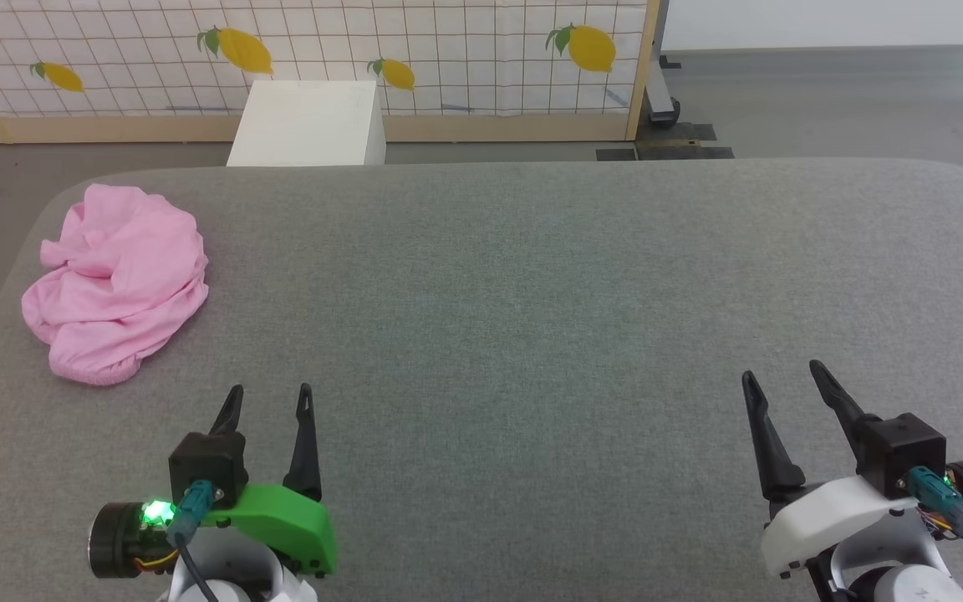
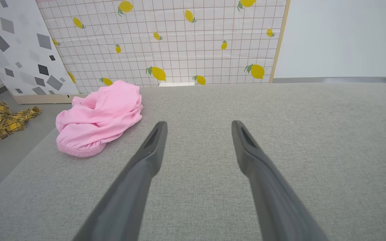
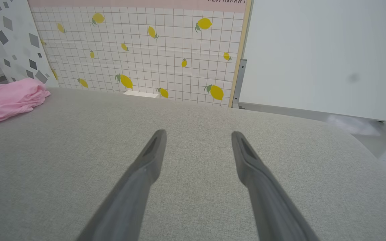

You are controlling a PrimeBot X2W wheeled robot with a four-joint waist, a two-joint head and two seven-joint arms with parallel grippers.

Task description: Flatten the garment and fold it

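Garment (image 1: 118, 280) crumpled; both claws spread, empty.

The garment (image 1: 118, 284) lies on the table (image 1: 532, 276), at its far left corner, ahead of the left gripper (image 1: 271, 389). The right gripper (image 1: 782, 369) is well apart, at the right.

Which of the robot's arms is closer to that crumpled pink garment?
The left. The left gripper, jaws open, is just short of the garment and to its right, not touching. The right gripper is far across the grey table.

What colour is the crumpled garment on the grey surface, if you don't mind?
Light pink, plain; the garment shows best in the left wrist view.
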